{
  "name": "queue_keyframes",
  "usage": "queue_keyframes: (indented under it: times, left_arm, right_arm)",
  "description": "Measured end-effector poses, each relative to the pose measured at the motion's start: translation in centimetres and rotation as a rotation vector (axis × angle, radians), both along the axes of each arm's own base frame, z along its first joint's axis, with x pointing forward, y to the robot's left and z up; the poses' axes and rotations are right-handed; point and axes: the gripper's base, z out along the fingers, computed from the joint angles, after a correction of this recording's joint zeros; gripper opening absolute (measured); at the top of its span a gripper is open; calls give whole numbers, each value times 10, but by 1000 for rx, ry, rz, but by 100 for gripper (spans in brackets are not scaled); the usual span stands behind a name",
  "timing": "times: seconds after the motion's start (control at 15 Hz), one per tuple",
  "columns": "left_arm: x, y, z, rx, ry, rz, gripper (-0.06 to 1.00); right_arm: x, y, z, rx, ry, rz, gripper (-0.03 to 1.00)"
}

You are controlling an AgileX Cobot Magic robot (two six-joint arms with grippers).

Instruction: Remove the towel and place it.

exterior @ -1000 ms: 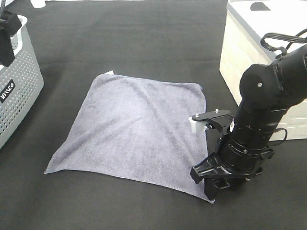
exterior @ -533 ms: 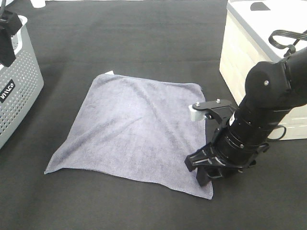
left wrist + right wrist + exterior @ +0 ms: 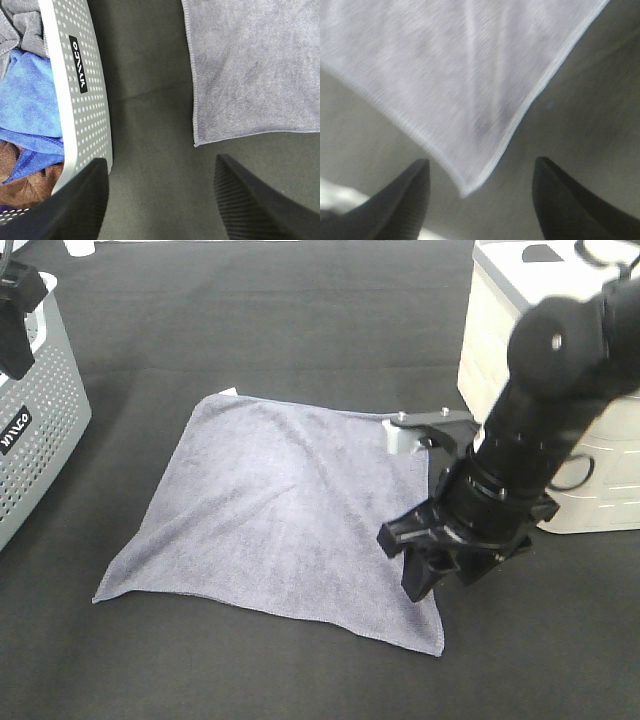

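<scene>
On the dark tabletop (image 3: pixel 300 320) the towel (image 3: pixel 280 510) lies spread flat, its near corners toward the camera. Above the towel's near right corner hangs the right hand (image 3: pixel 440 575), its fingers spread apart with nothing between them; the wrist view shows that corner (image 3: pixel 465 190) lying loose on the tabletop below the gap. Right of the towel, just beyond the arm, stands a white box (image 3: pixel 520 370). Left of the towel sits a grey perforated basket (image 3: pixel 40 430), well apart from the towel's edge, with blue and brown cloths (image 3: pixel 25 115) inside. Over the basket's rim the left hand (image 3: pixel 160 200) hovers, fingers apart and empty. A small white tag (image 3: pixel 230 392) shows at the towel's far left corner.
</scene>
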Motion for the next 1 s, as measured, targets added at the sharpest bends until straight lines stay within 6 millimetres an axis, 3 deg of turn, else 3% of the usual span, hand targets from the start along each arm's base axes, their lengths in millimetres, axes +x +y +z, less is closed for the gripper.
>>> queue_keyframes:
  times: [0.33, 0.6, 0.73, 0.93, 1.0]
  left_arm:
    - [-1, -4, 0, -43, 13, 2, 64]
    - [-4, -4, 3, -64, 7, 3, 65]
    - [-12, -1, 15, -65, -32, 7, 65]
    - [-19, 11, 29, 9, -107, 40, 65]
    - [-21, 17, 33, 13, -122, 60, 65]
  right_arm:
    - [9, 8, 50, -1, 79, 28, 77]
    - [24, 18, 98, 28, 47, 58, 79]
    - [41, 22, 134, 44, -83, 35, 79]
    - [53, 12, 162, 39, -192, -30, 79]
    - [58, 1, 166, 53, -197, -80, 79]
